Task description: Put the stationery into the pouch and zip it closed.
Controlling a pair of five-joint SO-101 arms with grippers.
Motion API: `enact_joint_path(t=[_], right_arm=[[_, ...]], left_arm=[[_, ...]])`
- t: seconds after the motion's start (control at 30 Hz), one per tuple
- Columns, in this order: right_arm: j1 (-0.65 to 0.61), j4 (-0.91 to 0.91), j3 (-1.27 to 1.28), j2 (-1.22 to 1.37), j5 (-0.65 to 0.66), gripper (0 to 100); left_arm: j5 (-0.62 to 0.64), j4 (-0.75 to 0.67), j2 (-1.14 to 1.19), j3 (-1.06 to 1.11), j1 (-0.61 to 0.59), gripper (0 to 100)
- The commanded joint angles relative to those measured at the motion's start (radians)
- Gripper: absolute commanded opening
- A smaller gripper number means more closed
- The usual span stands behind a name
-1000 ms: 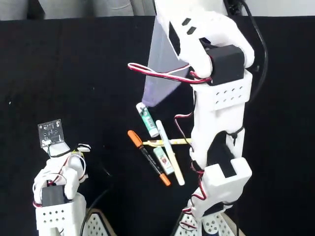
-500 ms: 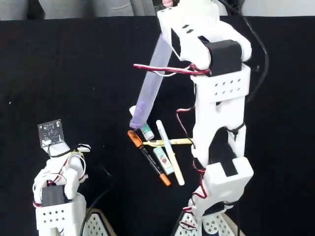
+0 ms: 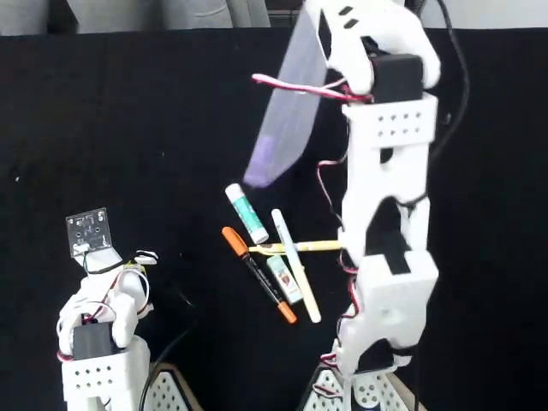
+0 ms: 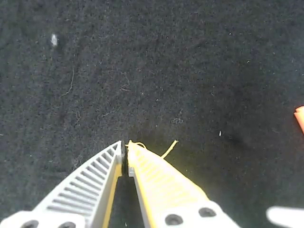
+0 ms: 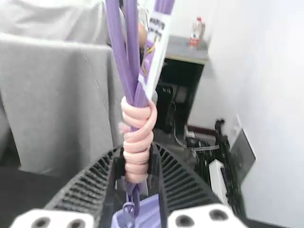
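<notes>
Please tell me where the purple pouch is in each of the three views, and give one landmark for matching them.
High view: the pouch hangs in the air at upper middle, above the pens.
Right wrist view: its purple edge rises from between the right gripper fingers, beside a pink coil.
Left wrist view: the left gripper over black cloth.
Shared landmark: the right gripper, clamped on the pouch's top end.

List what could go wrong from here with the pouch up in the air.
1. The right gripper clamps just the pink coil, so the hanging pouch may swing or slip.
2. The pouch hangs above the glue stick and pens; lowering it could scatter them.
3. The left gripper sits shut, away from the pile, so nothing steadies the pouch.
</notes>
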Motion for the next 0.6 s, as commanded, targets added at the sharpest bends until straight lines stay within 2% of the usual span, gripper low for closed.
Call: enact_joint_path(t=[0.0,0.07,0.2,0.57], right_arm=[[0.017,-0.08,-0.025,0.027,-0.002,1.1],[0.018,-0.066,-0.025,0.021,-0.003,1.1],[0.014,0.083,-0.025,-0.015,-0.003,1.1],[0.014,0.772,-0.025,-0.147,-0.002,1.1]], left_arm=[[0.003,0.005,-0.005,0.019,-0.005,3],[0.003,0.005,-0.005,0.019,-0.005,3],[0.003,0.005,-0.005,0.019,-0.007,3],[0.003,0.005,-0.005,0.019,-0.007,3]])
